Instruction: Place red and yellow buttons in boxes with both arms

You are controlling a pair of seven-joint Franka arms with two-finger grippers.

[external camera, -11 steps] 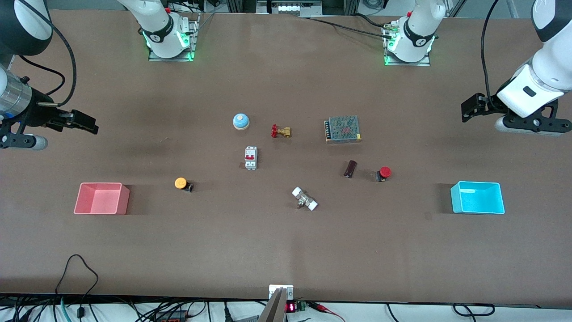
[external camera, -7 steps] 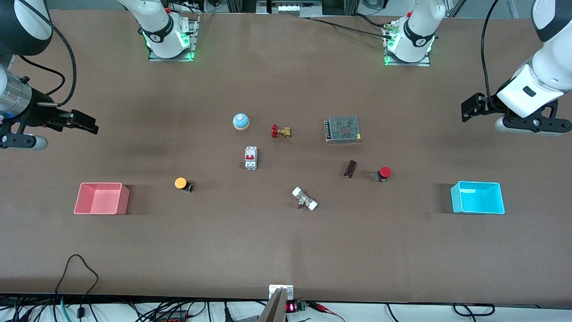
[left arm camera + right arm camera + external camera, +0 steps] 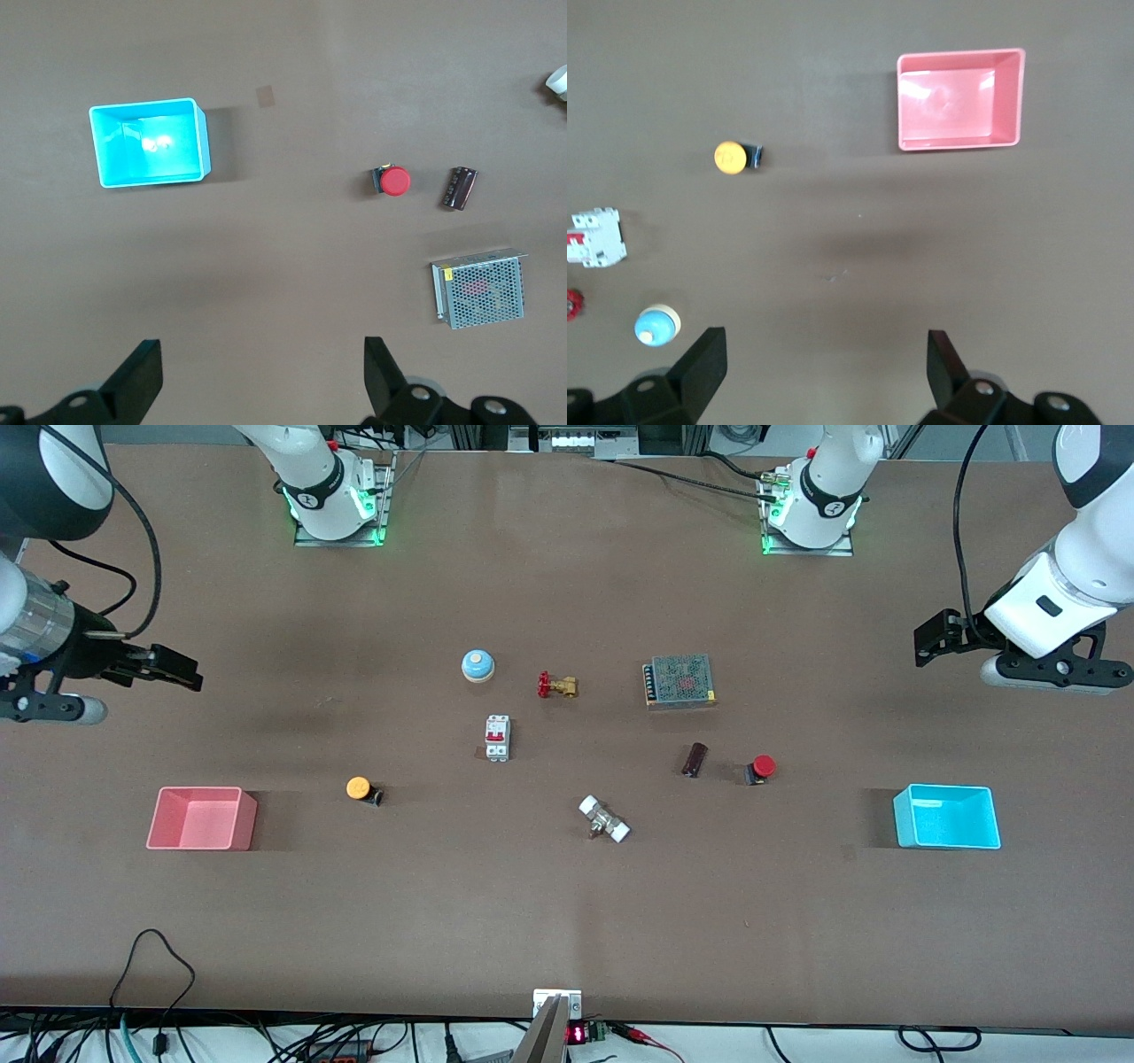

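Front view — right pincer (image 3: pixel 182 670) has edged inward — buttons unmoved

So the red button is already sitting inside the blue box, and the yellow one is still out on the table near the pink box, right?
Not quite. The red button is not in the cyan box; it lies on the table beside a dark cylinder, as the front and left wrist views show. The yellow button is indeed still on the table near the pink box.
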